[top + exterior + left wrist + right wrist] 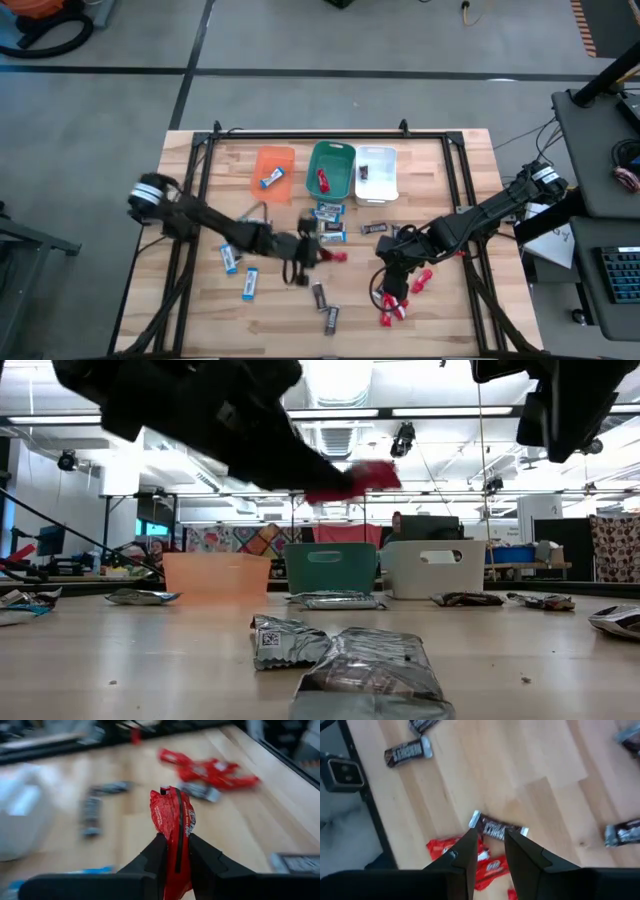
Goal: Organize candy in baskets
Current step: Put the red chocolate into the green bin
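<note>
The left pincer [176, 851] is clamped on a red candy bar [172, 820], lifted above the table [270, 300] middle. The right pincer [491, 845], fingers slightly apart, hangs over a dark bar [497, 827]. Farther back stand the orange [273, 172], green [331, 168] and white baskets [376, 174].

Left claw [176, 851] clamped, right claw [490, 845] parted

Wooden surface [440, 170]: orange basket [273, 171], green basket [331, 169], white basket [376, 174] in a row; candy bars [328, 319] scattered near them.
</note>
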Controlling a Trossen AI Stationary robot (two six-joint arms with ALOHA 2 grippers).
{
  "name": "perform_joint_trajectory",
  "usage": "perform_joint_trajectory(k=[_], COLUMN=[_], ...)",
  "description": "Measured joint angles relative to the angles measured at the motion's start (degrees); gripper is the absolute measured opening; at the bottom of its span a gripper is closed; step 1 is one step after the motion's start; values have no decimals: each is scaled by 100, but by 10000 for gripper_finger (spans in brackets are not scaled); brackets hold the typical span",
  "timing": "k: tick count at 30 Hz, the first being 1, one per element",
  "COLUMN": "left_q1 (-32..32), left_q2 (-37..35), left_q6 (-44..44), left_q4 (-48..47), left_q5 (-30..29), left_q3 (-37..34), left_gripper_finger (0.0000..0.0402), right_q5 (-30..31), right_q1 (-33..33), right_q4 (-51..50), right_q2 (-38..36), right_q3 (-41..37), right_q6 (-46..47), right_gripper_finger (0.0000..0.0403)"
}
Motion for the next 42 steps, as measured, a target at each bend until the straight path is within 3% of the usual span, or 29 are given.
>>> perform_joint_trajectory(k=[8,19,28,42], left_q1=[1358,2642,2807,2820], left_q2=[-1107,-833,-144,56], left_q6=[-209,-867,-1557,-1543], left_q4=[5,-245,-294,-568], left_q5=[-21,0,7,-15], left_q3=[-415,-101,373,518], left_gripper_finger=[45,45,45,45], right_q5=[940,1708,2357,2376], right_q1=[-70,-300,-377,-377], right_q4=[-2,39,43,179], right_q2=[0,-1,-2,-2], right_q3=[0,0,0,0], right_q6=[-148,-302,-357,-295], right_gripper_finger=[81,75,73,75])
